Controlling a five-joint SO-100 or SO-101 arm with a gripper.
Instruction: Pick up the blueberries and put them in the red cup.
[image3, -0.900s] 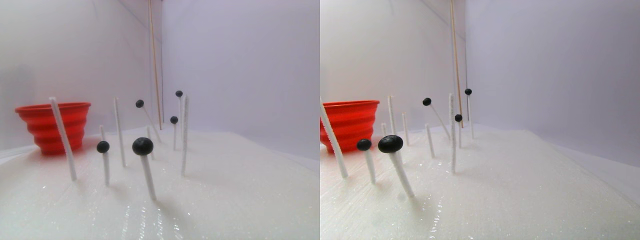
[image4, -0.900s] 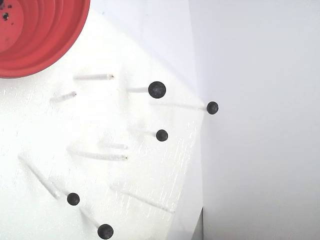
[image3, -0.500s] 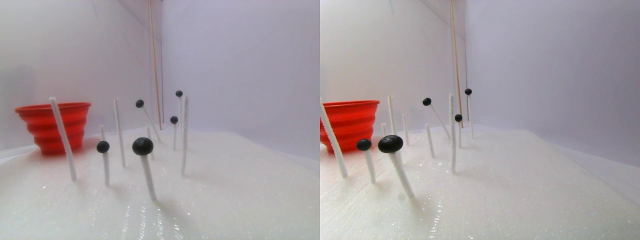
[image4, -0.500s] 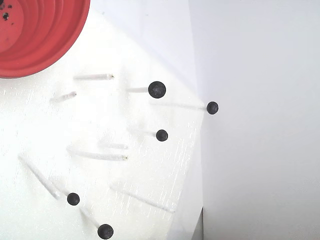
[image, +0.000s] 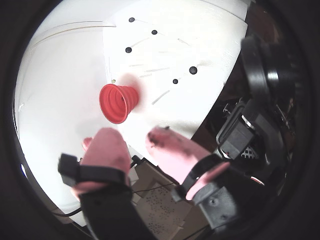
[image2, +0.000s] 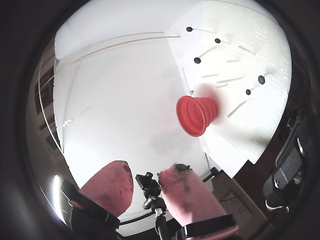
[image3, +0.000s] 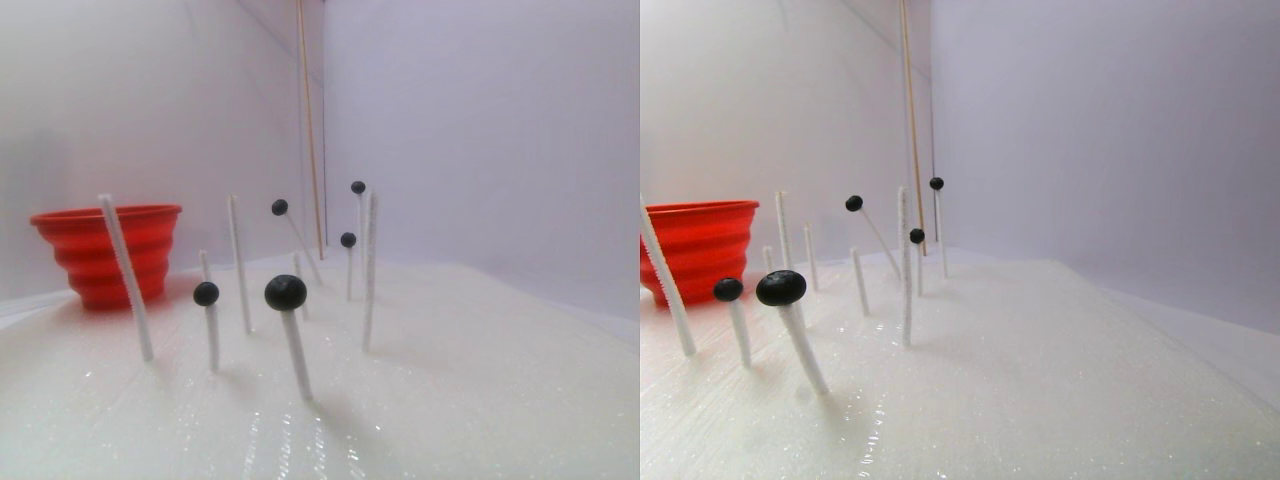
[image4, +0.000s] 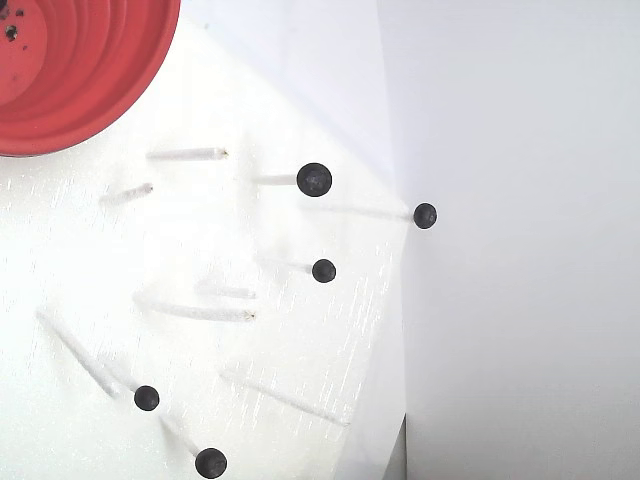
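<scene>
Several blueberries (image4: 314, 179) sit as dark balls on the tips of white stems stuck in a white foam board (image4: 300, 340). The stereo pair view shows them from the side (image3: 286, 292), and both wrist views show them small and far off (image: 193, 70) (image2: 261, 79). The red cup (image4: 90, 90) stands at the board's corner (image3: 105, 250) (image: 117, 102) (image2: 197, 115), with a few dark specks inside. My gripper (image: 132, 137) (image2: 150, 170) hangs high above and away from the board. Its pink fingers are open, with nothing between them. It does not show in the stereo pair or fixed views.
Several bare white stems (image3: 127, 275) stand among the berry stems. A thin wooden stick (image3: 310, 130) leans in the back corner. Below my gripper are a camera on a tripod (image2: 147, 182), a cardboard box (image: 160, 200) and black hardware (image: 260, 130) off the board's edge.
</scene>
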